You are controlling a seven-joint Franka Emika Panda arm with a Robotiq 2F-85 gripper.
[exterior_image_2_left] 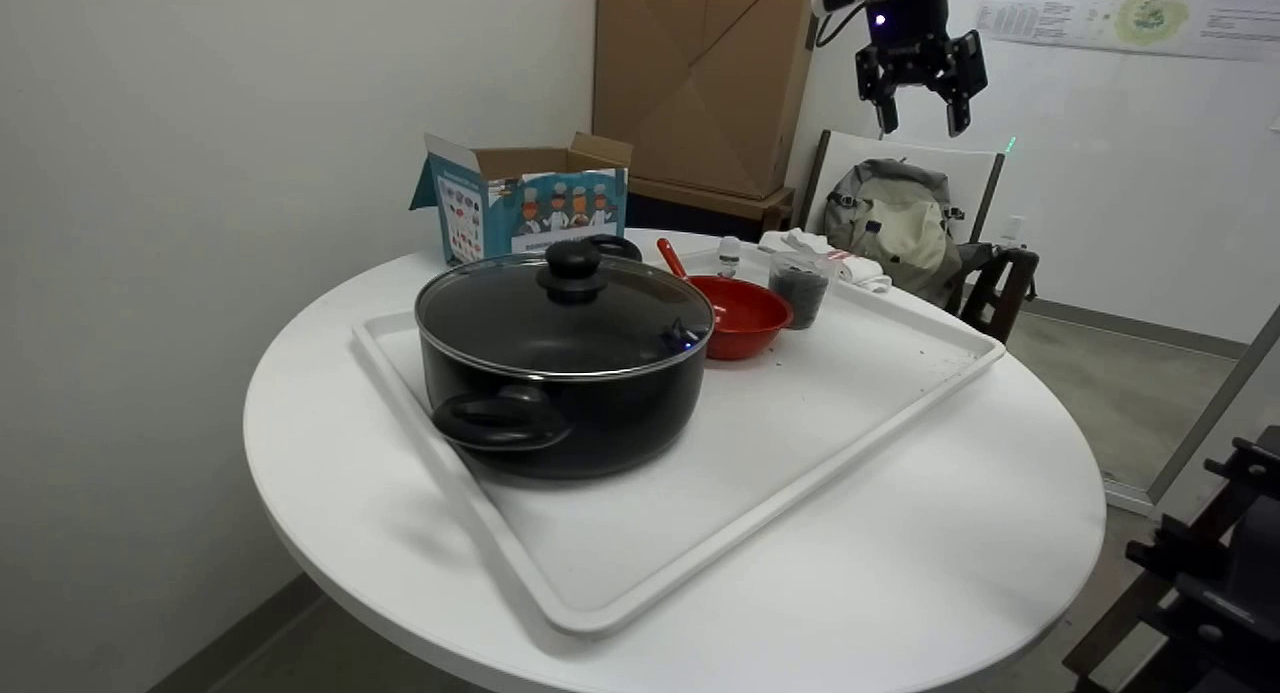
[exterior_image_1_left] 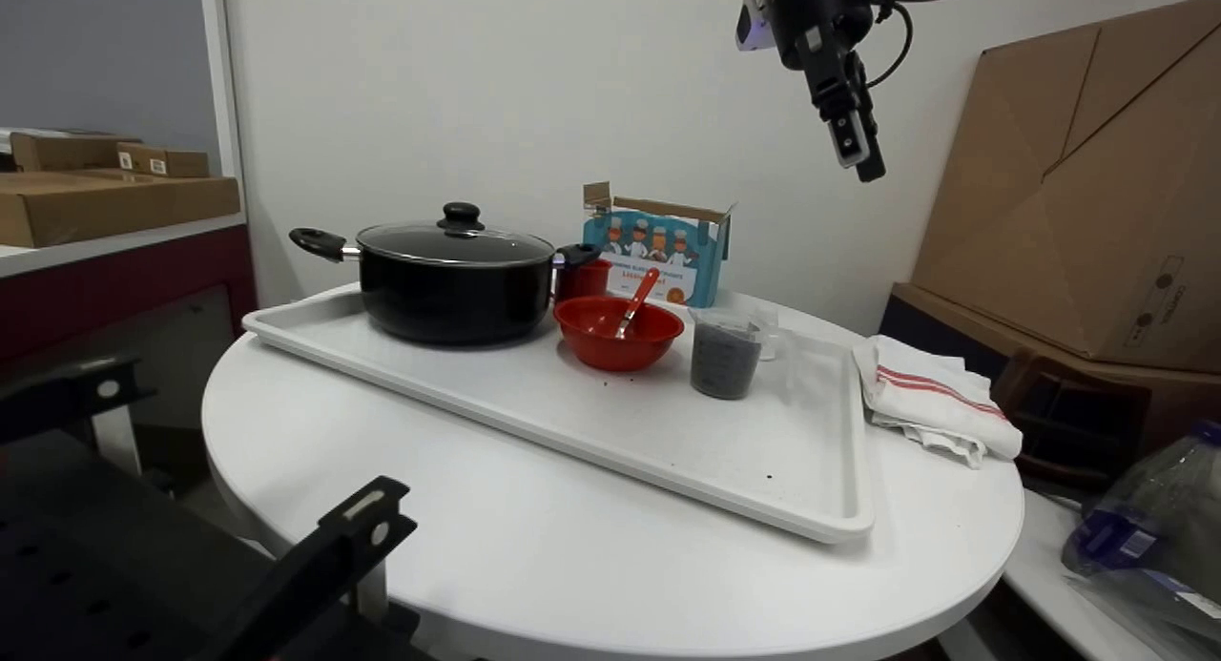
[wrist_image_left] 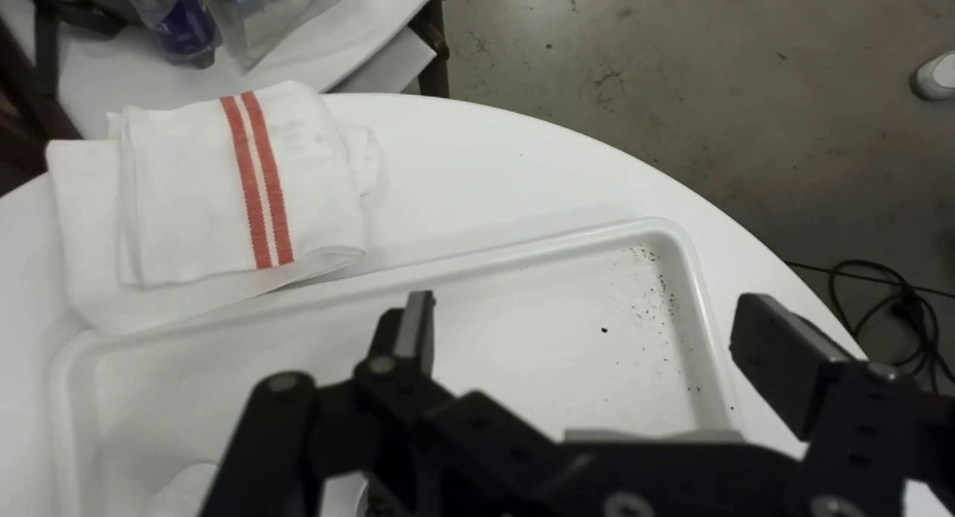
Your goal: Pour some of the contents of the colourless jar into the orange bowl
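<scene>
Presently, the black two-finger gripper point(exterior_image_2_left: 924, 126) hangs in the air, well above the round white table point(exterior_image_1_left: 572, 556), and its fingers point(wrist_image_left: 783, 368) stand clearly apart, as one can see in the wrist view and also in an exterior view. The colourless, see-through cylindrical jar point(exterior_image_1_left: 723, 365), with dark grey contents inside, stands upright on the rectangular white tray point(exterior_image_1_left: 782, 451). Just beside it, on the same tray, is the round glossy red-orange bowl point(exterior_image_1_left: 610, 348); in an exterior view, this bowl is situated between the jar and the black lidded pot point(exterior_image_1_left: 453, 299) with two handles. A red-handled utensil point(exterior_image_1_left: 639, 300) leans in the bowl, its lower end inside. Partly hidden behind the jar is a pale clear object point(exterior_image_1_left: 771, 341), of which I cannot tell the exact form. Behind one handle of the pot, a red cup-like item point(exterior_image_1_left: 584, 281) is partly visible. A blue printed cardboard box point(exterior_image_1_left: 653, 260) with raised flaps stands behind the tray. At the tray's edge lies a folded white cloth point(wrist_image_left: 194, 196) with red stripes, and small dark specks point(wrist_image_left: 664, 284) are scattered in one tray corner.
</scene>
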